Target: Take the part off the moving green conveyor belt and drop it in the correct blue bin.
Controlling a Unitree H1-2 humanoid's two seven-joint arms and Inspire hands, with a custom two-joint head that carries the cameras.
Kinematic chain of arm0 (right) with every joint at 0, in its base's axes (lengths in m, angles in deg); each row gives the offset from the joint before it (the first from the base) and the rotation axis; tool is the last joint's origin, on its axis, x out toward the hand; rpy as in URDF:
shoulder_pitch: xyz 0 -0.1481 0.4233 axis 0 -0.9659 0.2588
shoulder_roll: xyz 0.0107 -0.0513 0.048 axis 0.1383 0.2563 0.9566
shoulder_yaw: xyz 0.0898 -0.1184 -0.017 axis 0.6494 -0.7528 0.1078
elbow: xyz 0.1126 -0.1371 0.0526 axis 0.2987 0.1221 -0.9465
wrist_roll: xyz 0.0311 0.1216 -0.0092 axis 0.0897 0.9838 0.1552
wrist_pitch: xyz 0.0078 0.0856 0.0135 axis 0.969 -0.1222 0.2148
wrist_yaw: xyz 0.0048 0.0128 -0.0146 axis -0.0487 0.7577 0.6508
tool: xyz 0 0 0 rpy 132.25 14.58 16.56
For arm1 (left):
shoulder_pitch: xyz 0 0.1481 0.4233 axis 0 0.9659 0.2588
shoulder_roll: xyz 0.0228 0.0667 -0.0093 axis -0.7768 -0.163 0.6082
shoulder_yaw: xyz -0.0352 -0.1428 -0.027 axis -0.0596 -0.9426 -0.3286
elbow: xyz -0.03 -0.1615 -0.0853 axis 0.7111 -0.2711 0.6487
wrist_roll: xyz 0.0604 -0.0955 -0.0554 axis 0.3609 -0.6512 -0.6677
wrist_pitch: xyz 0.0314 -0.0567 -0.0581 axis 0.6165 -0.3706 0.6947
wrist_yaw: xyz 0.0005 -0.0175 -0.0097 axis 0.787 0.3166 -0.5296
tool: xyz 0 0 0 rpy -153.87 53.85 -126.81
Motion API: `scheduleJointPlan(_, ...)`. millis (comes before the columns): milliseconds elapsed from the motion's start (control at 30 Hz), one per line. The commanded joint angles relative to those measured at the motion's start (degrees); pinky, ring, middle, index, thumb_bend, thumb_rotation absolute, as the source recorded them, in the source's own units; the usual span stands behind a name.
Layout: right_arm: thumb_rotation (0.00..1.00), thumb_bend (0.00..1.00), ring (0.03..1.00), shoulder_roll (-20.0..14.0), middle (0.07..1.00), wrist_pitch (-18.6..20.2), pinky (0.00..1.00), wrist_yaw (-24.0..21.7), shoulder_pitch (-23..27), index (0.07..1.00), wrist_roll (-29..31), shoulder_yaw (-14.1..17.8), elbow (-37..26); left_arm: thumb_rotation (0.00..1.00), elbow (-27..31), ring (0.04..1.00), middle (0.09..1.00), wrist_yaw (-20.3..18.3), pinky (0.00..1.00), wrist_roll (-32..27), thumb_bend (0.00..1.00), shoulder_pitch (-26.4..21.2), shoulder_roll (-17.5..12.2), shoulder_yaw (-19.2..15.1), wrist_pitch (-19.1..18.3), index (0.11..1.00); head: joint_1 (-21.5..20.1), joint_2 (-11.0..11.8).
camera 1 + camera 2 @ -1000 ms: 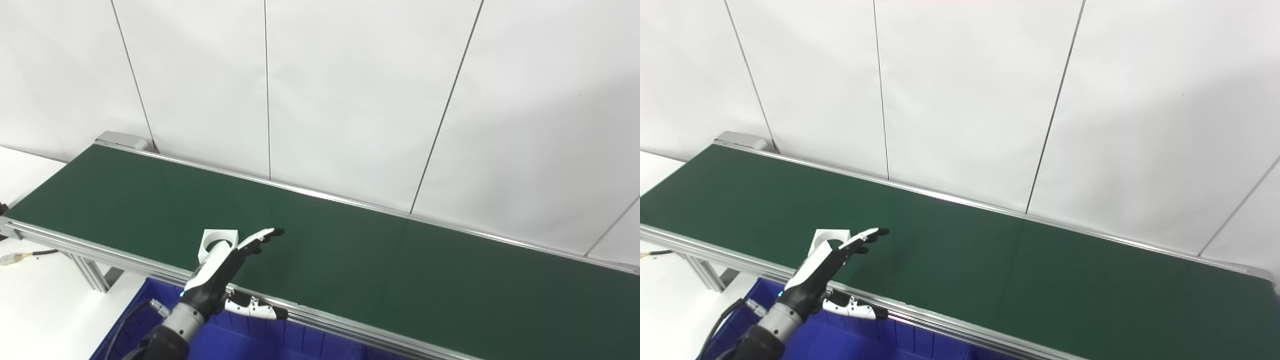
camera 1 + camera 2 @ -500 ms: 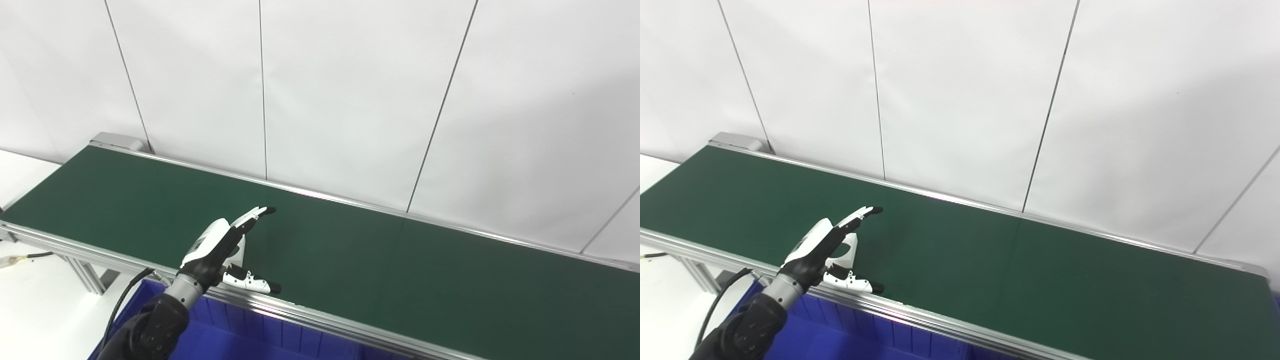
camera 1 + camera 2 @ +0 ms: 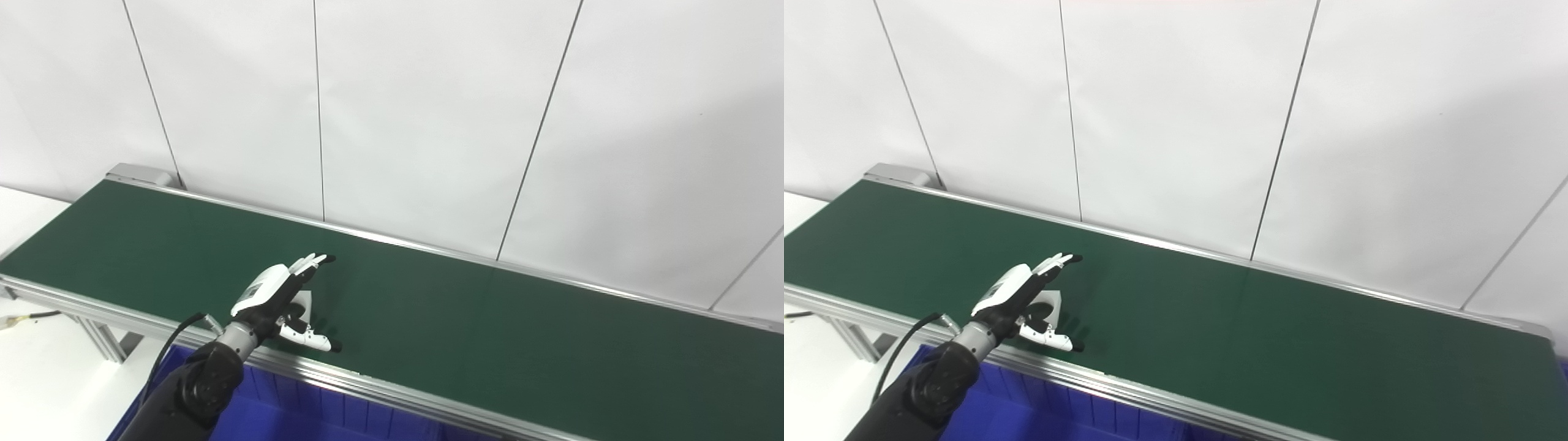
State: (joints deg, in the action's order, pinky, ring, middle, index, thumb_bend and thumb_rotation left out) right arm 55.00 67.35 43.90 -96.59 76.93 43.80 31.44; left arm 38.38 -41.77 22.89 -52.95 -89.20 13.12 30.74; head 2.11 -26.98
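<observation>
Fingers [image 3: 311, 262] spread above white part [image 3: 304, 301]

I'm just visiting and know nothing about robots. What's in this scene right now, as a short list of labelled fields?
Belt: green conveyor belt, running along a white wall
Part: white part on the belt, mostly hidden by the hand
Left hand: left hand open, fingers spread around the part, not closed on it
Right hand: not in view
Bin: blue bin below the belt's near edge

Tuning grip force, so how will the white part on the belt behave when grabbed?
The part looks like rigid, blocky plastic, so it is probably stiff and light. Its flat faces make rolling unlikely. On the smooth belt it may slide from the left hand, whose fingers are apart.
</observation>
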Motion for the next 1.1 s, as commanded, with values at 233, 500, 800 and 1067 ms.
scheduleJointPlan(233, 0.00, 0.87, 0.808, 0.3, 0.820, -2.8, 0.70, 0.4, 0.5, 0.876, -0.1, 0.1, -0.9, 0.15, -4.1, 1.000, 1.000, 3.5, 1.00, 4.8, 0.84, -6.2, -2.0, 3.2, -0.2, 0.937, 0.2, 0.1)
scheduleJointPlan(500, 0.00, 0.87, 0.814, 0.4, 0.832, -2.6, 0.72, 0.1, 0.3, 0.880, 0.9, 0.3, -1.1, 0.01, -6.3, 1.000, 1.000, 3.0, 1.00, 7.0, 0.84, -7.5, -2.4, 5.8, -3.0, 0.923, 0.3, 0.1)
scheduleJointPlan(800, 0.00, 0.86, 0.808, 0.2, 0.827, -2.3, 0.72, 0.2, -0.1, 0.881, 0.6, 0.2, -1.6, 0.00, -5.5, 1.000, 1.000, -2.1, 1.00, 7.3, 0.82, -7.9, -4.3, 8.2, -7.6, 0.927, 0.7, -0.2)
scheduleJointPlan(1067, 0.00, 0.86, 0.811, -0.1, 0.828, -2.4, 0.71, 0.1, -0.3, 0.881, 0.6, 0.3, -2.0, 0.00, -5.2, 1.000, 1.000, -2.0, 1.00, 9.3, 0.77, -7.1, -5.3, 10.2, -8.2, 0.907, 0.8, -0.5)
